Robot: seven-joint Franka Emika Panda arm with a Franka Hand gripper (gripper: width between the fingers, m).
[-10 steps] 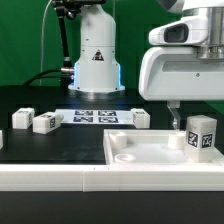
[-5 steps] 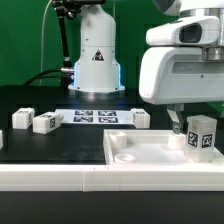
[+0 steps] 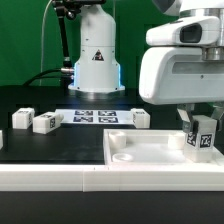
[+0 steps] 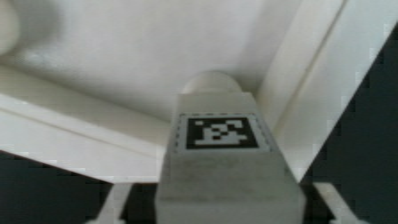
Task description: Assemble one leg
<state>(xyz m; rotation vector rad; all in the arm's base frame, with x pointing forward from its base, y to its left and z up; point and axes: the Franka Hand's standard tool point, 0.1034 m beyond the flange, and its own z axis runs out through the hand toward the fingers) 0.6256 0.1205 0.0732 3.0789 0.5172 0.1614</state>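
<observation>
The leg, a small white upright block with tag markers, stands on the large flat white panel near its corner at the exterior view's right. My gripper has come down over it, one finger on each side. In the wrist view the leg fills the middle between my two fingers. The gripper has closed on the leg and is gripping it. The panel lies beneath.
Four more legs lie on the black table: three at the exterior view's left and one behind the panel. The marker board lies in the middle, in front of the arm's base.
My gripper has barely moved, only turned a little and closed. Its fingers were open around the leg and now grip it. The leg has turned slightly.
</observation>
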